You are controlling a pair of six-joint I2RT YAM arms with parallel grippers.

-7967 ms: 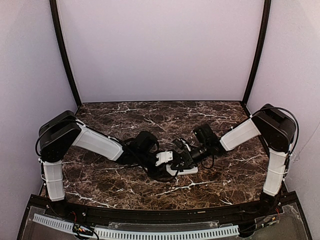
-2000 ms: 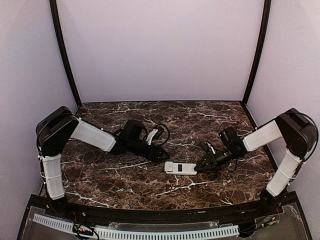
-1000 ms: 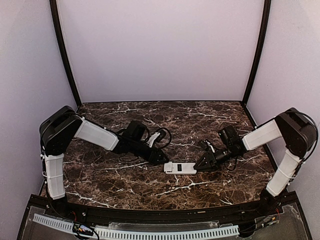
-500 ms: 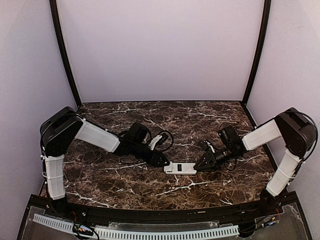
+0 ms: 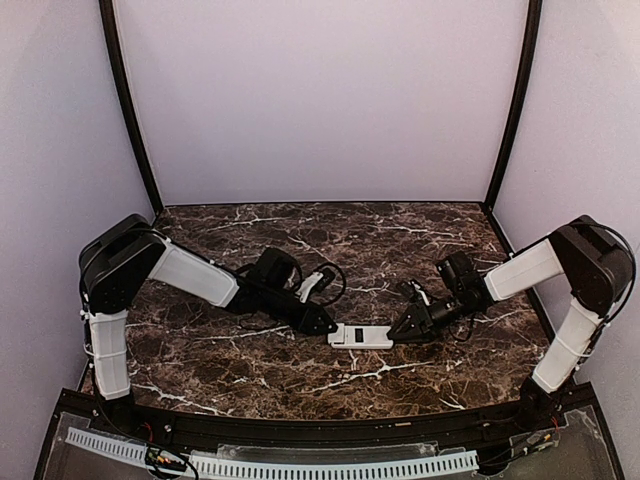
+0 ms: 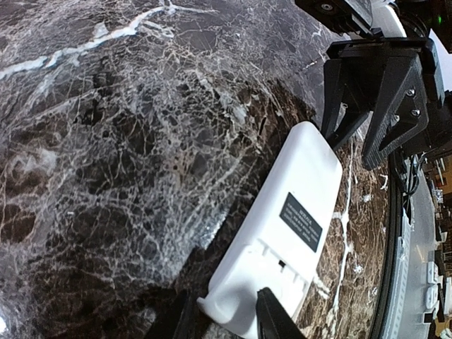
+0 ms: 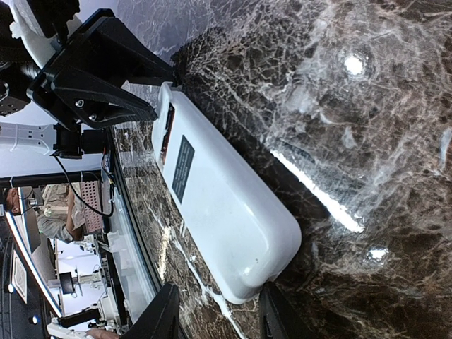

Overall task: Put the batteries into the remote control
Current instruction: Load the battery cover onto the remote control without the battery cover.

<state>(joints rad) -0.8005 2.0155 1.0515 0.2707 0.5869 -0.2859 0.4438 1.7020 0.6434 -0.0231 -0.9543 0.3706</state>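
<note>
While bracketing the remote from both ends, looks to be at the closing step: getting the cover shut, after it was off earlier. Lies flat, white back up, just toward 6 o'clock from the middle of the worktop, long axis running 9 to 3.

Left pincer at the 9 o'clock end, one finger either side of the notched part. Right pincer at the 3 o'clock end, straddling the rounded corner the same way. Cannot tell for either whether clamped or merely close: fingers right beside the shell, contact cut off at the edge of both wrist views.

No batteries to be seen in any view. Reddish sliver at the notched end, too small to name.

Next, by judgement: pin one end firmly, then slide or press the cover shut with the other. Calls for a steady downward hold, since likely to skate on polished marble, and a low, shallow push along the long axis.
</note>
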